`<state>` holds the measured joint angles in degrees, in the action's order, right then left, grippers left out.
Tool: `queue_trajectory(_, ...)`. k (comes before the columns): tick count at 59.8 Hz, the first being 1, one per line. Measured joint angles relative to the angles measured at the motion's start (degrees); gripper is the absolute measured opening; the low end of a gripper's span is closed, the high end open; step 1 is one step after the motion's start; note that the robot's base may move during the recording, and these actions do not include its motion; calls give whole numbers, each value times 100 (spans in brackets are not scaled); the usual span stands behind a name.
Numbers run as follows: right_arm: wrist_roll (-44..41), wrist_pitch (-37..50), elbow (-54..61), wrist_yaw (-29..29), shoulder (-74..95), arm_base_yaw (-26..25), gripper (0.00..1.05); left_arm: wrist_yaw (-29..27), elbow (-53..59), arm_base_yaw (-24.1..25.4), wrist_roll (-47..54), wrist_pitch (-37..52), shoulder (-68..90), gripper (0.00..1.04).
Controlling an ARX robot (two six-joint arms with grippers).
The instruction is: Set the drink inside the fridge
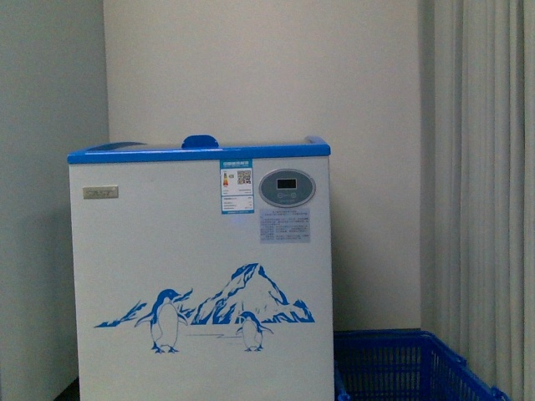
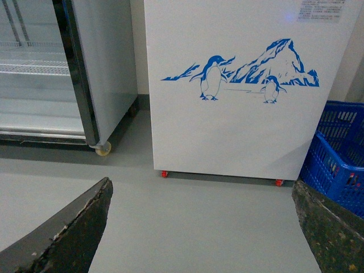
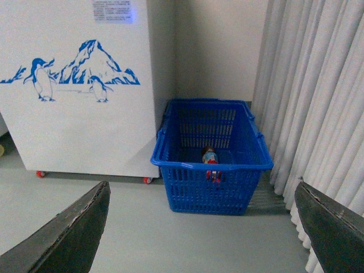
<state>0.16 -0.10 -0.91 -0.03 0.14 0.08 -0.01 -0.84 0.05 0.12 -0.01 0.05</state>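
Observation:
The fridge [image 1: 201,276] is a white chest freezer with a blue rim and a penguin-and-mountain graphic; it fills the front view and also shows in the left wrist view [image 2: 244,85] and the right wrist view [image 3: 79,85]. The drink [image 3: 210,159] lies inside the blue mesh basket [image 3: 210,187], only its red label and amber top showing. My left gripper [image 2: 205,227] is open and empty above bare floor in front of the fridge. My right gripper [image 3: 202,227] is open and empty, some way short of the basket.
The blue basket [image 1: 410,368] stands on the floor right of the fridge, against pale curtains [image 3: 318,96]. A second cabinet [image 2: 62,68] with wire shelves stands left of the fridge. The fridge rests on small red feet [image 2: 164,174]. Grey floor lies before both grippers.

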Motion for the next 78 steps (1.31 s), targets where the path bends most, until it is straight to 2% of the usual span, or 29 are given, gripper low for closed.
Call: queue_trajectory(78, 0, 0, 0, 0, -4, 0, 97, 0, 0, 0, 0, 0, 4, 97)
